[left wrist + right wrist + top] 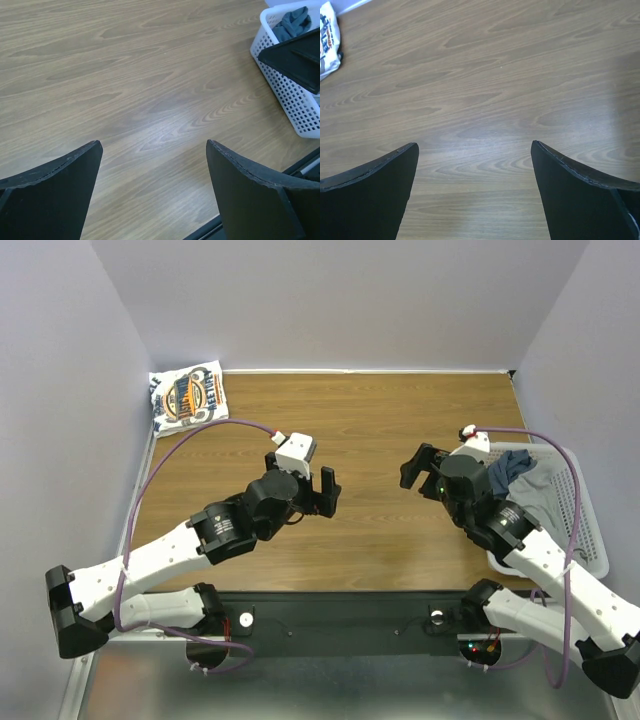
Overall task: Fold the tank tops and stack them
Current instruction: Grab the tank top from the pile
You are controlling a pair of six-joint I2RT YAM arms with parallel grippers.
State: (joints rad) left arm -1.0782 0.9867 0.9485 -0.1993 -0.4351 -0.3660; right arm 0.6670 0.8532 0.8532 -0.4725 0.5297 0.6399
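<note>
Wood-grain table (370,420), brown laminate, boxed in by plain pale lavender-white walls (330,300) on the back and both sides. A black rail (350,615) runs along the near edge with both arm bases on it, and there is dull metal sheet (330,690) below that. The white printed tank top (187,397) lies folded flat in the far-left corner of the table, against the left wall. It has a round blue-and-orange logo with lettering around it, too small and blurred to read, and only its edge shows in the right wrist view. The white mesh basket (590,540) sits at the right edge of the table, with the dark slate-blue and light grey tank tops (512,468) bunched inside and partly hidden by the right arm. In the left wrist view the same basket sits top right with blue cloth in it. No brand marks are readable on the arms or the basket. The left gripper (325,492) hangs over mid-table with its jaws spread wide, holding nothing, bare wood between the fingers. The right gripper (412,468) faces it from the right, well apart, also spread wide and holding nothing. Purple cables (150,490) loop off both arms.
</note>
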